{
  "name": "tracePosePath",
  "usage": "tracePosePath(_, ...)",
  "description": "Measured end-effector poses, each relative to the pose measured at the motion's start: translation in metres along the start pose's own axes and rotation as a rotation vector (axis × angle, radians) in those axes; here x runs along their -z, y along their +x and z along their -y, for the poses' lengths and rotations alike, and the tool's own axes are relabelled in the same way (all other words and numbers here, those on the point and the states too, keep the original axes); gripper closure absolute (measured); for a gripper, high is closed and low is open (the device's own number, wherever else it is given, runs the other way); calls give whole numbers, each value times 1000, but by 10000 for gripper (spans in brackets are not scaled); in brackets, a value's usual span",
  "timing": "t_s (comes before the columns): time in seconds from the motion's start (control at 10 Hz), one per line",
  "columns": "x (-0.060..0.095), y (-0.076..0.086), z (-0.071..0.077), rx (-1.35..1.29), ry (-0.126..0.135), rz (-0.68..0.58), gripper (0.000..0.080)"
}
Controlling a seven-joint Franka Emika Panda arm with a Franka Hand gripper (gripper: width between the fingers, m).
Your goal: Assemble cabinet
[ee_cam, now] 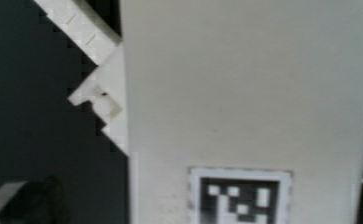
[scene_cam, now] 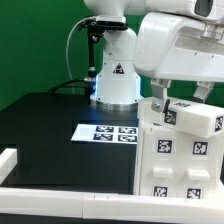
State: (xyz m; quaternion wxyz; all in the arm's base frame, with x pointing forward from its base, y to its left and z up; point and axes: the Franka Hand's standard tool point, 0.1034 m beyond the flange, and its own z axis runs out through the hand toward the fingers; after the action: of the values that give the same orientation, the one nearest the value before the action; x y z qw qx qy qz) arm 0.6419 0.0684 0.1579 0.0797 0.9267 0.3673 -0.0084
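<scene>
The fingers [scene_cam: 157, 95] stand spread wide above the cabinet [scene_cam: 180, 150], gripping nothing

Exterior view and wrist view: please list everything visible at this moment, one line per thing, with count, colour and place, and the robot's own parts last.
cabinet: one, white with black-and-white marker tags, at the exterior view's right.
block: one, white with tags, on top of the cabinet, filling most of the wrist view.
marker board: one, flat white sheet with two rows of tags, on the table in front of the robot's base.
border rails: white, along the table's near edge and at the exterior view's left.
table: one, black surface.
green backdrop: behind the table.
robot base: one, white, behind the marker board.
gripper: one, white, open, over the cabinet's top.
</scene>
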Motion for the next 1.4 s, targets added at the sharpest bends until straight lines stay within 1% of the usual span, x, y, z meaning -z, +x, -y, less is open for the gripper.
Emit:
tracePosePath(0.1, 0, 0, 0, -12, 0, 0, 198)
tracePosePath(0.2, 0, 0, 0, -48, 0, 0, 252)
tracePosePath(0.5, 0, -1, 0, -281, 2, 1, 251)
tracePosePath(0.7, 0, 0, 6, -590, 6, 3, 251)
tracePosePath(0.8, 0, -1, 9, -739, 14, 5, 251)
tracePosePath(0.9, 0, 0, 10, -920, 37, 1, 251)
tracePosePath(1.0, 1, 1, 9, -1018, 49, 0, 251)
tracePosePath(1.4, 1, 1, 10, -1267, 49, 8, 249)
